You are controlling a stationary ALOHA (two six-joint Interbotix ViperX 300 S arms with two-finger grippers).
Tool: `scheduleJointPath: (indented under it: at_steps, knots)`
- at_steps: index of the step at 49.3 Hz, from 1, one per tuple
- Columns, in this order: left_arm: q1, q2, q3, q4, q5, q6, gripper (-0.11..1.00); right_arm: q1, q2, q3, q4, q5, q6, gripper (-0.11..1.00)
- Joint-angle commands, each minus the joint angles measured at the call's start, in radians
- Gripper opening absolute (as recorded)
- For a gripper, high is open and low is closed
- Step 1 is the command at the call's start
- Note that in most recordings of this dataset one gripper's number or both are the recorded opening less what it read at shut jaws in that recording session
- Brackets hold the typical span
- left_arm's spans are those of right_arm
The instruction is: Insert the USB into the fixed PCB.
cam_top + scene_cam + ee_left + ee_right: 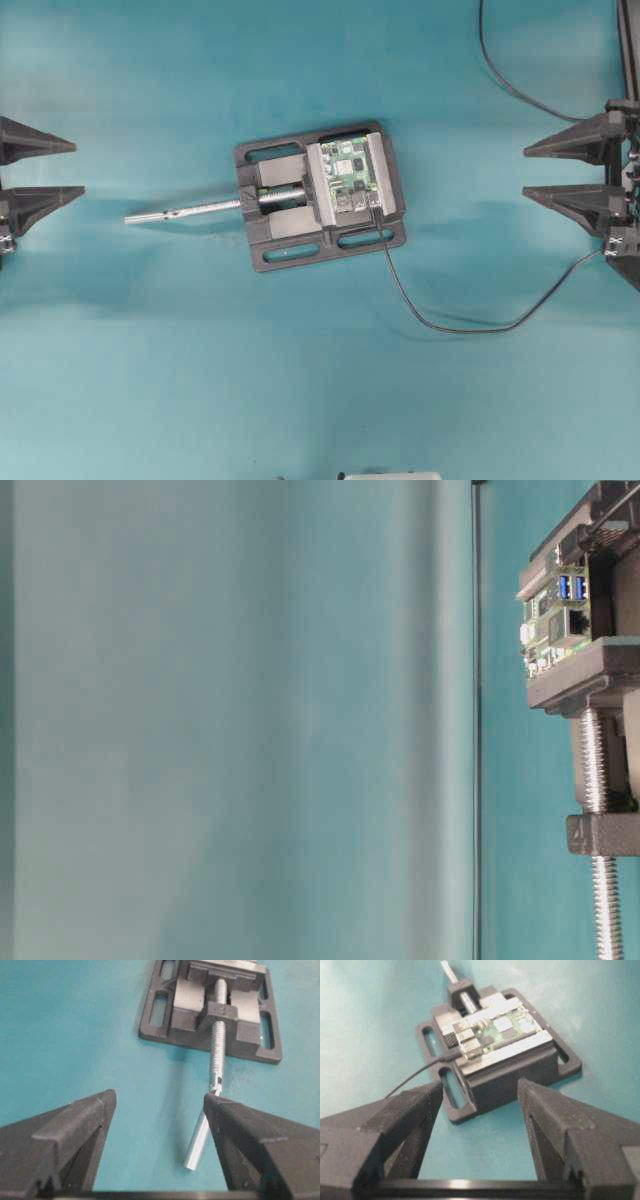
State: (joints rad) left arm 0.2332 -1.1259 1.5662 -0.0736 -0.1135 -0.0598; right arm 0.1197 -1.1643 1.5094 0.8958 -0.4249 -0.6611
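The green PCB (350, 172) is clamped in a black vise (290, 228) at the table's middle. It also shows in the right wrist view (495, 1030) and the table-level view (555, 615). The USB plug (375, 207) sits against a silver port at the board's near end, also in the right wrist view (451, 1054). How deep it sits I cannot tell. Its thin black cable (450, 327) loops off to the right. My left gripper (80, 168) (159, 1096) is open and empty at the far left. My right gripper (524, 172) (480, 1083) is open and empty at the far right.
The vise's silver screw rod (190, 211) points left toward my left gripper; its handle (199, 1142) lies by the right finger. A thicker black cable (500, 72) runs at the back right. A white object (390, 476) shows at the front edge.
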Motion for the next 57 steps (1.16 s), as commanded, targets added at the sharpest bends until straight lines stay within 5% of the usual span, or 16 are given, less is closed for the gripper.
scheduleJointPath:
  at_steps: [1, 19, 29, 57]
  knots:
    - [0.0, 0.006, -0.011, 0.005, -0.005, -0.005, 0.85, 0.0, 0.006, -0.014, -0.005, -0.009, 0.003, 0.7]
    - [-0.002, 0.006, -0.011, 0.005, -0.005, -0.005, 0.85, -0.002, 0.006, -0.005, -0.003, -0.023, 0.061, 0.7]
    - [0.0, 0.006, -0.011, 0.005, -0.006, -0.005, 0.85, -0.014, 0.006, -0.009, -0.005, -0.057, 0.06, 0.93]
    - [0.0, 0.006, -0.011, 0.005, -0.006, -0.005, 0.85, -0.014, 0.006, -0.009, -0.006, -0.043, 0.058, 0.92]
